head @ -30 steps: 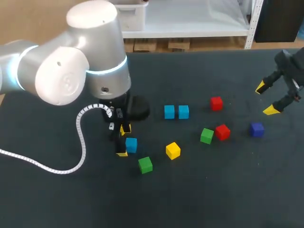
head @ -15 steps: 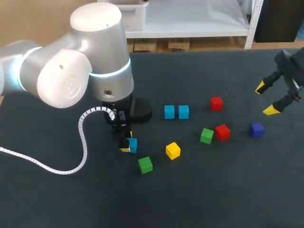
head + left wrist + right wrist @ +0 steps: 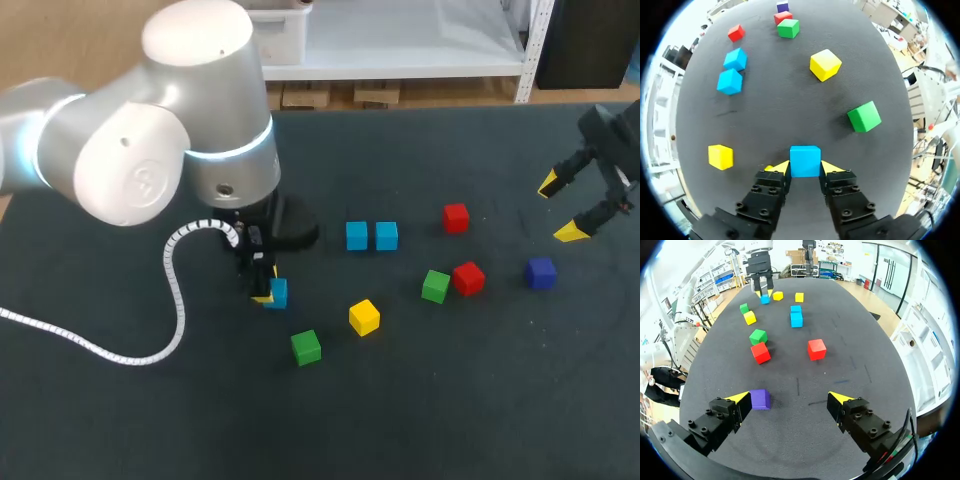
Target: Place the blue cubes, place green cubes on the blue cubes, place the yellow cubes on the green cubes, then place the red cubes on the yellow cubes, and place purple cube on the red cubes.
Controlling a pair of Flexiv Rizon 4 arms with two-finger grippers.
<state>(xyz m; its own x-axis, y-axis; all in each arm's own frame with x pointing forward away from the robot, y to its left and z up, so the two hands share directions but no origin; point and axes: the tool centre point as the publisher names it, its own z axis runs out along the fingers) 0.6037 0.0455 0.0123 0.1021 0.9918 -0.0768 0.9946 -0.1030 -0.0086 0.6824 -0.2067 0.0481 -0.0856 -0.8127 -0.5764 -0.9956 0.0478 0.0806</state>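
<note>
My left gripper (image 3: 266, 290) (image 3: 805, 169) is shut on a blue cube (image 3: 277, 292) (image 3: 805, 161), its yellow tips pressed to two opposite faces, low over the mat. Two more blue cubes (image 3: 357, 236) (image 3: 387, 236) sit side by side at mid-table. Right of the held cube lie a green cube (image 3: 306, 347) and a yellow cube (image 3: 364, 317). Further right are a second green cube (image 3: 435, 286), two red cubes (image 3: 468, 277) (image 3: 456, 217) and the purple cube (image 3: 541, 272). My right gripper (image 3: 562, 207) (image 3: 790, 399) hangs open above the far right, with the purple cube (image 3: 760, 399) beside one finger.
Another yellow cube (image 3: 721, 156) lies beside my left gripper, hidden under the arm in the head view. A white coiled cable (image 3: 170, 290) trails from the left arm over the mat. The near part of the mat holds only that cable.
My left gripper closed from open onto the blue cube, and the cube has shifted slightly toward the far side with it. The right arm stayed still.
</note>
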